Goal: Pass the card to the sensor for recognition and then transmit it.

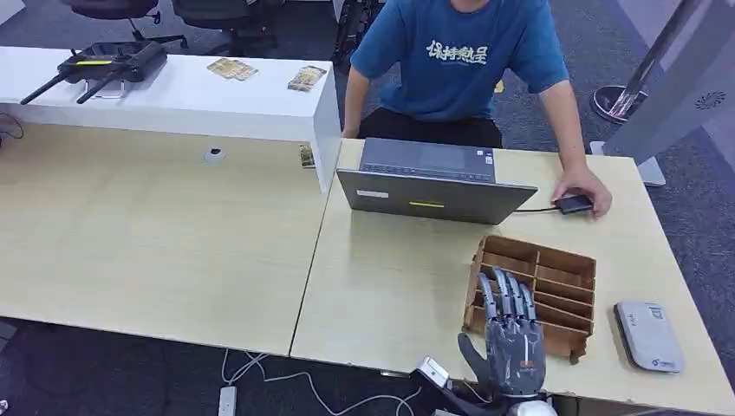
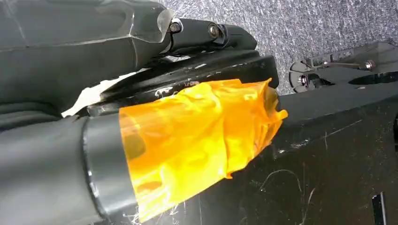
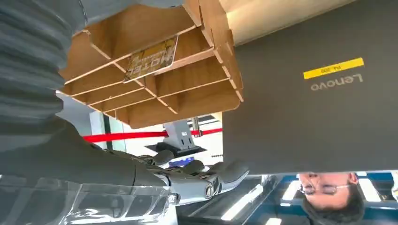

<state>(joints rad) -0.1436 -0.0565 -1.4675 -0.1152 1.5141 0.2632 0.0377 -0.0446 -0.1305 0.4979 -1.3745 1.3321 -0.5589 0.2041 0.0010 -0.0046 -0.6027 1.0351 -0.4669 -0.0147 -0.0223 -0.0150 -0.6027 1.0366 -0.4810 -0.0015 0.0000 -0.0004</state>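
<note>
A brown wooden slotted rack [image 1: 565, 260] stands on the light table near its front right. In the right wrist view a yellowish printed card [image 3: 152, 58] sits in one slot of the rack [image 3: 187, 96]. My right hand [image 1: 511, 334] is raised at the rack's near left corner, fingers straight and slightly apart, holding nothing; its fingers [image 3: 202, 177] also show in the right wrist view. A flat grey sensor box [image 1: 648, 335] lies on the table to the right of the rack.
A grey laptop [image 1: 433, 195] stands behind the rack, lid toward me. A person in a blue shirt [image 1: 459, 61] sits behind it with a hand on a small black device [image 1: 573, 204]. More cards [image 1: 231, 68] lie on the white counter.
</note>
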